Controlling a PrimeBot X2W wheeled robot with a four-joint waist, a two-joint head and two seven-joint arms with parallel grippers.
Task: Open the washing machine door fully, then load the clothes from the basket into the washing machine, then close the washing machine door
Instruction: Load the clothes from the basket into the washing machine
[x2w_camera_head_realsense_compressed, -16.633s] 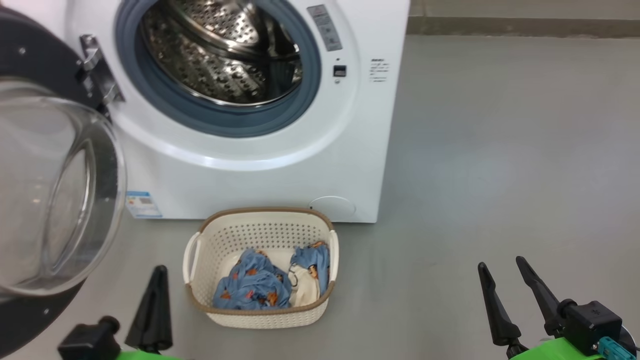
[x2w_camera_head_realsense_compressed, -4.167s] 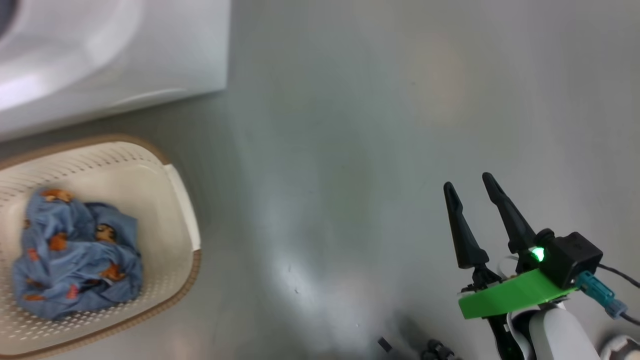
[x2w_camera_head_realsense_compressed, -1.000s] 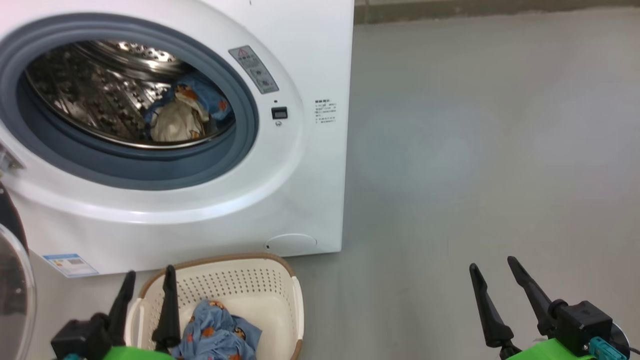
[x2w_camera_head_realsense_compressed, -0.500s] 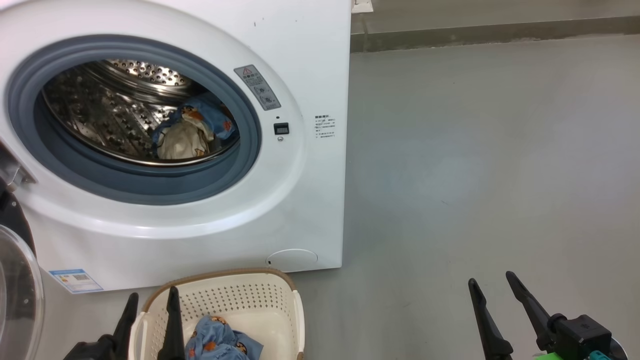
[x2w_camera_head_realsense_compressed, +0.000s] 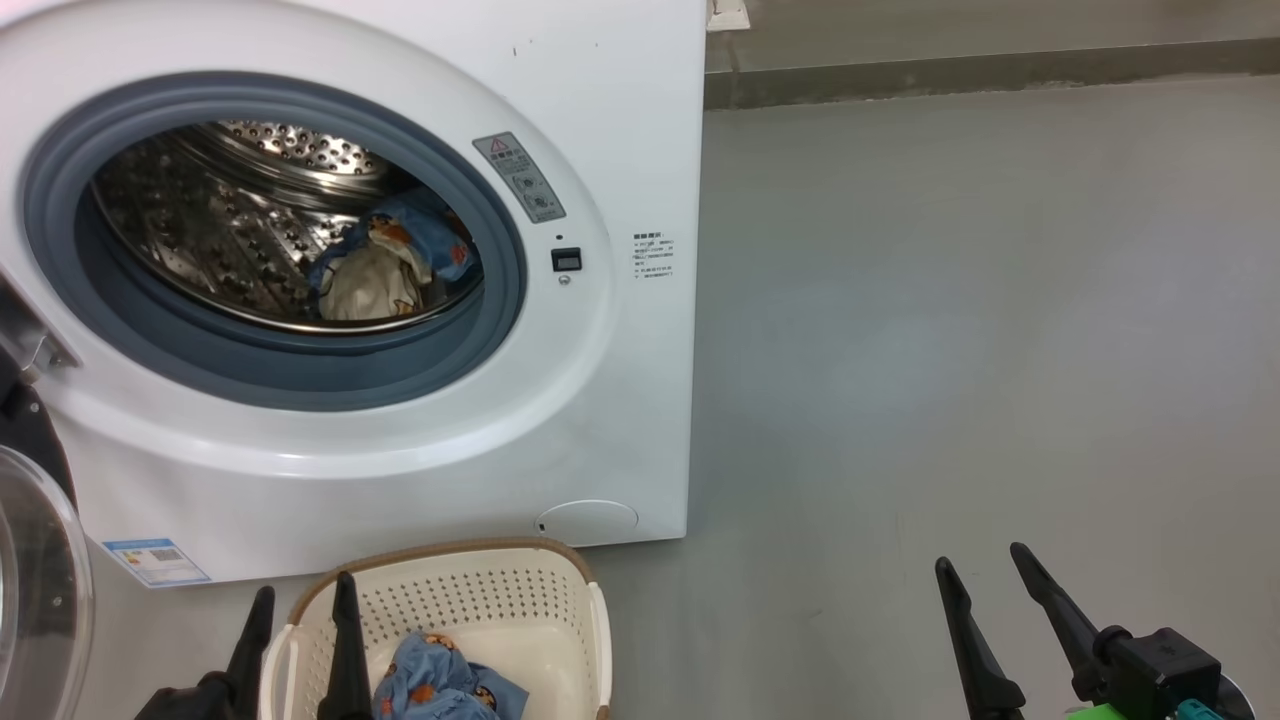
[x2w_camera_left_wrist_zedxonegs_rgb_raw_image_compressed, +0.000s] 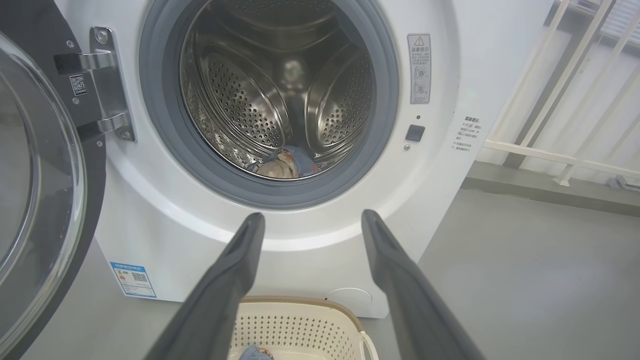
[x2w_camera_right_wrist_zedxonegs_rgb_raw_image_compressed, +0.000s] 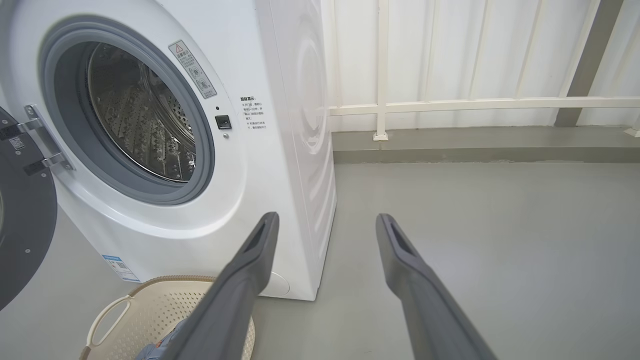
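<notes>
Compared with the earliest picture, the blue-and-cream garment (x2w_camera_head_realsense_compressed: 385, 265) has left the basket (x2w_camera_head_realsense_compressed: 480, 590). It now lies in the drum (x2w_camera_left_wrist_zedxonegs_rgb_raw_image_compressed: 240, 100) of the washing machine (x2w_camera_head_realsense_compressed: 620, 400), low and toward the right of the opening. One blue garment (x2w_camera_head_realsense_compressed: 440, 685) with orange-brown figures remains, bunched in the basket. The basket stands on the floor (x2w_camera_head_realsense_compressed: 950, 300) just in front of the machine.

The door (x2w_camera_left_wrist_zedxonegs_rgb_raw_image_compressed: 30, 175) is swung open on its hinge (x2w_camera_left_wrist_zedxonegs_rgb_raw_image_compressed: 107, 85) at the left, and its glass bowl shows at the left edge of the head view. Your left tool (x2w_camera_head_realsense_compressed: 304, 585) hangs at the near left over the basket's left end, with its fingers spread wide and nothing between them. Your right tool (x2w_camera_head_realsense_compressed: 980, 556) hangs at the near right over the grey floor, well apart from the machine, and is likewise wide and empty. At the far right, a white railing (x2w_camera_right_wrist_zedxonegs_rgb_raw_image_compressed: 450, 105) runs beyond the machine.
</notes>
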